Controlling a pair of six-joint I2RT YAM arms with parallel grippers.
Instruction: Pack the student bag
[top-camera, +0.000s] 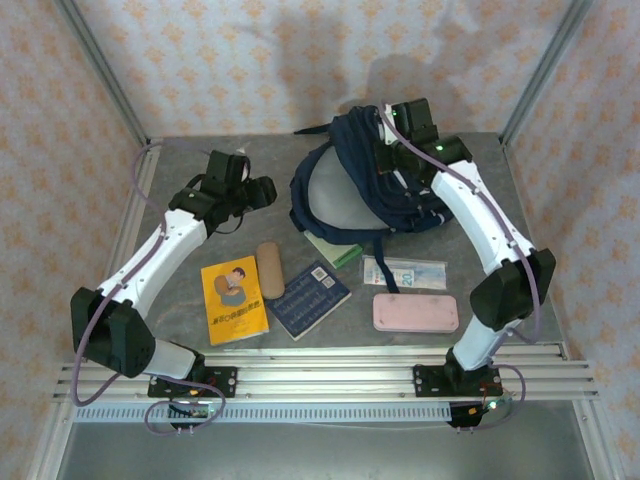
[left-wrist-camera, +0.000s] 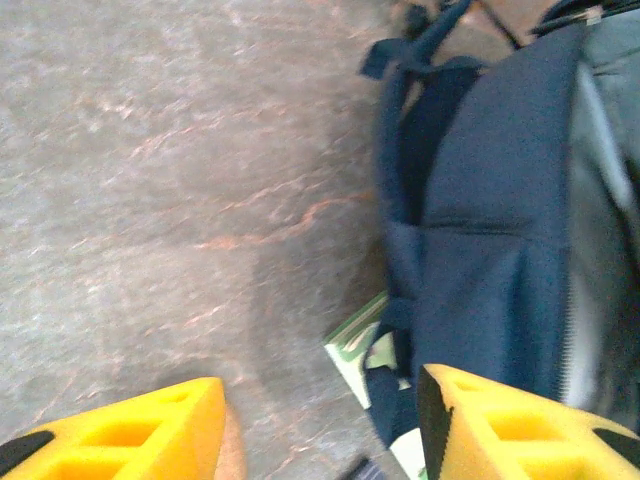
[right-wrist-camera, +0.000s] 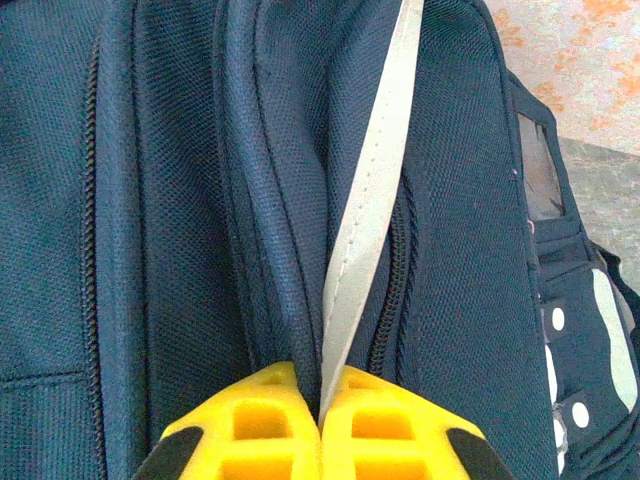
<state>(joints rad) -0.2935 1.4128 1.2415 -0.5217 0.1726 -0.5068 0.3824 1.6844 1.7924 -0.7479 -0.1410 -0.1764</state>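
right wrist: right gripper (right-wrist-camera: 322, 425) pinches white strip (right-wrist-camera: 368, 210) of student bag (right-wrist-camera: 170, 200) (left gripper (left-wrist-camera: 322, 425) gapes).

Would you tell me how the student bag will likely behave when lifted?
Probably floppy: the student bag is soft woven fabric, creased where the right gripper pinches its white strip. Lifted there, it would likely sag, not keep shape. Lying slumped on the table, it seems unlikely to roll.

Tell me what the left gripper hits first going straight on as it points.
Probably the bare grey table, close beside the student bag: the left gripper, fingers open, angles down at it. Depth is unclear, so the bag's edge might come first.
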